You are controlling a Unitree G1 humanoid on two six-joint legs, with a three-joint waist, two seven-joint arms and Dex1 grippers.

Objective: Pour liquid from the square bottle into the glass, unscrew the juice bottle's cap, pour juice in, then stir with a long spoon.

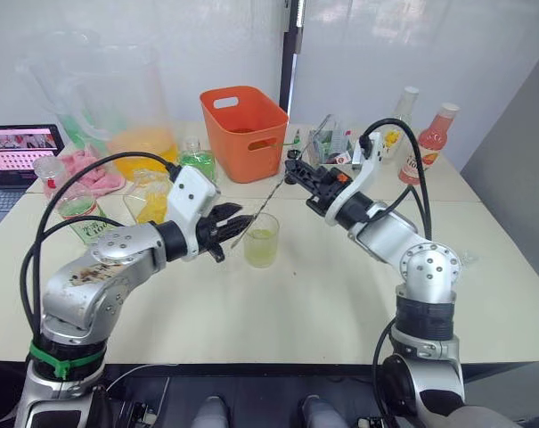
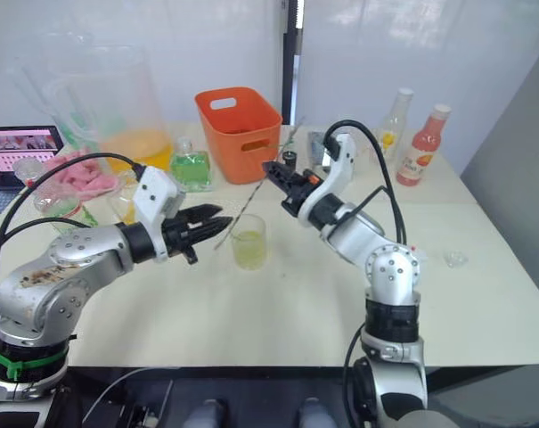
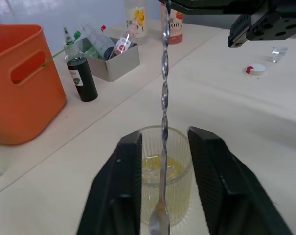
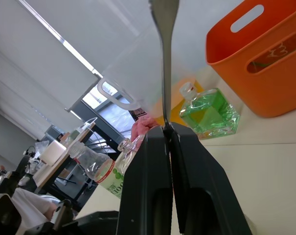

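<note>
**Spoon held slanting beside the glass**

The right gripper (image 1: 293, 167) is closed near the middle of the long spoon (image 3: 163, 98); the right wrist view shows its two fingers pinched together on the thin stem. The spoon slants down from there, its tiny bowl outside the glass (image 1: 261, 240), which stands around the middle of the bench (image 1: 322, 294) and holds pale yellow-green liquid in its lower half.

The left gripper (image 1: 240, 223) hovers just beside the glass on the robot's left, its fingers spread apart and holding nothing. In the left wrist view the two fingers frame the glass, with the twisted stem rising between them; whether they touch the glass I cannot tell.

The square bottle (image 1: 147, 198) with yellow liquid stands toward the left edge of the bench, partly hidden behind the left arm. The juice bottle (image 1: 78, 218) stands further left, nearer that edge, and is open at the top. A white cap (image 3: 257, 70) lies on the bench toward the right edge.

An orange bin (image 1: 243, 131) stands at the back edge.
</note>
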